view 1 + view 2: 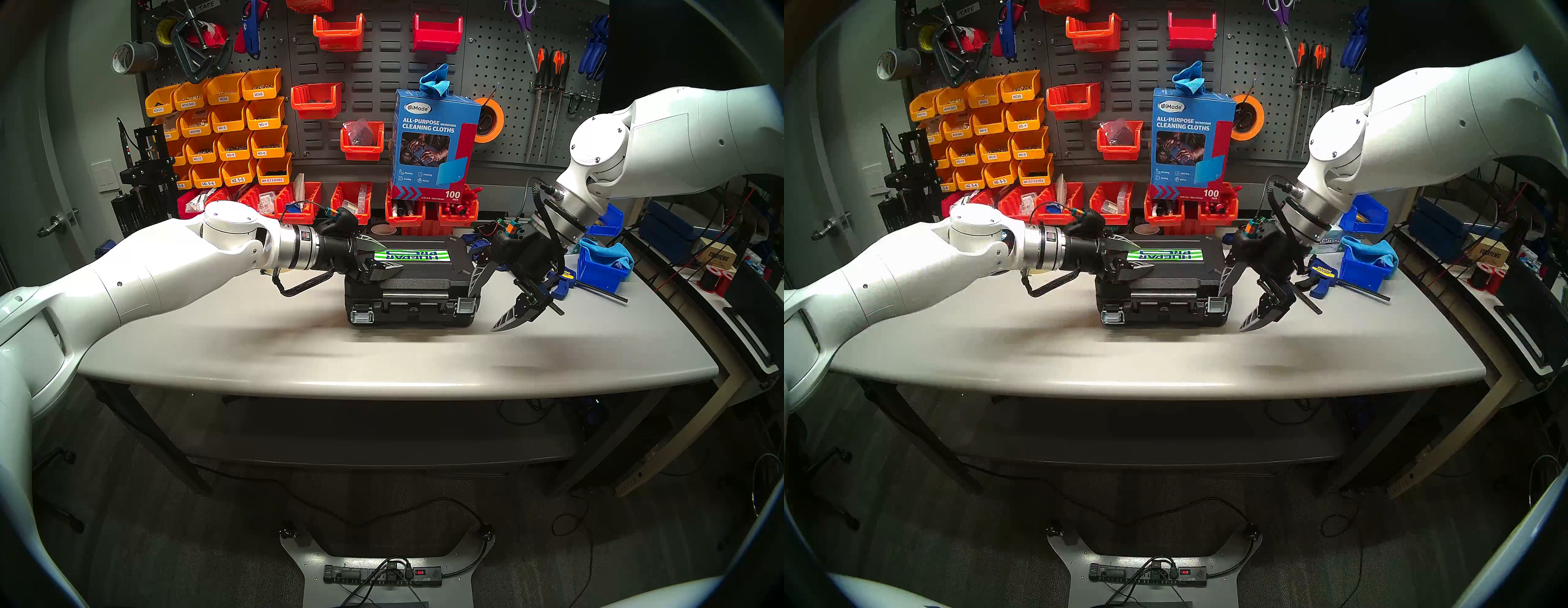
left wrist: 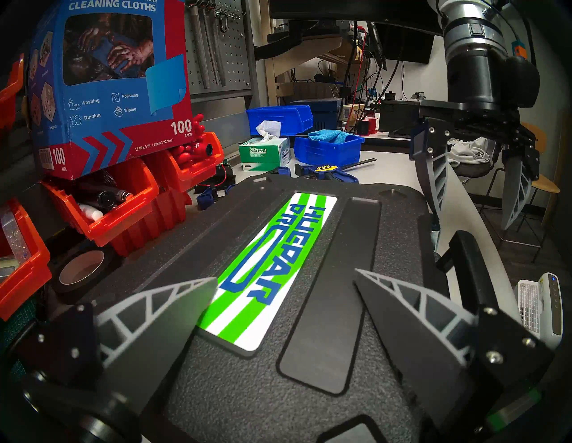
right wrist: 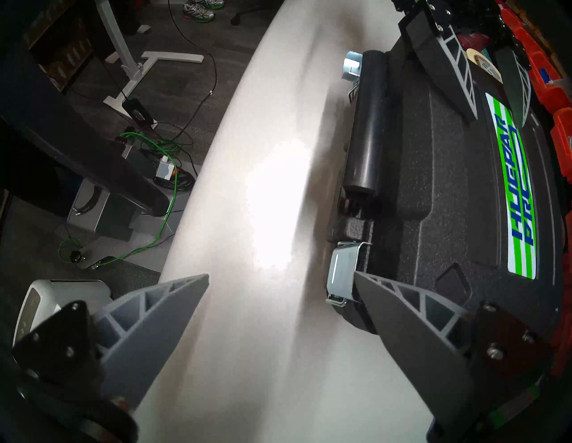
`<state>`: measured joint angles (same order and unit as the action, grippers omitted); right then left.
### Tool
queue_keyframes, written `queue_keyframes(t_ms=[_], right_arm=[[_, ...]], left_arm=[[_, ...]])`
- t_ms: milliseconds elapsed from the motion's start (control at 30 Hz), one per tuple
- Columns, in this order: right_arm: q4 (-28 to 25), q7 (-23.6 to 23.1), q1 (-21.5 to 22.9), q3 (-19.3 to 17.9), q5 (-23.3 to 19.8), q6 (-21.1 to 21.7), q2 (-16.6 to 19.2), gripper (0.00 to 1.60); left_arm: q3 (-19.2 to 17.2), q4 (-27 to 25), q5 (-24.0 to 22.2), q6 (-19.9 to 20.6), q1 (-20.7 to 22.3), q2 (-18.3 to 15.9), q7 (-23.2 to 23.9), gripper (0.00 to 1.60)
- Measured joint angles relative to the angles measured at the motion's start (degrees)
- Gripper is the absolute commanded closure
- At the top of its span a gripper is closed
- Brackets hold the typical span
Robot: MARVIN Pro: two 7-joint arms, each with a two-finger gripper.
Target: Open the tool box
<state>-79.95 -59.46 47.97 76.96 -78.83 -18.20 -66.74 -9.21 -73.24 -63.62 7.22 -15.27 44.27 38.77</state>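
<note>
box (image 1: 418, 271) shut on worktop (image 1: 297, 352), mid | left tool (image 1: 384, 257) released, over box's label end | right tool (image 1: 494, 297) released, straddling box's right front corner by latch (image 3: 340, 278) | clamp (image 1: 560, 282), blue bin (image 1: 602, 265) right of box | red bins (image 1: 352, 204) behind box

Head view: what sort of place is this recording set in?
Most likely a workshop or lab bench. A pegboard wall holds screwdrivers and labelled orange parts bins, and a grey worktable carries the closed tool box and a bar clamp.
</note>
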Motion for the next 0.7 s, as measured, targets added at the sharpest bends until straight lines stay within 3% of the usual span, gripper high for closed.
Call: queue_keyframes(t_ms=[700], right_arm=[[1.0,3.9,-1.7,-1.2,2.0,2.1,-3.7,0.00]], left_arm=[[0.1,0.4,0.0,0.0,0.3,-0.5,0.0,0.00]])
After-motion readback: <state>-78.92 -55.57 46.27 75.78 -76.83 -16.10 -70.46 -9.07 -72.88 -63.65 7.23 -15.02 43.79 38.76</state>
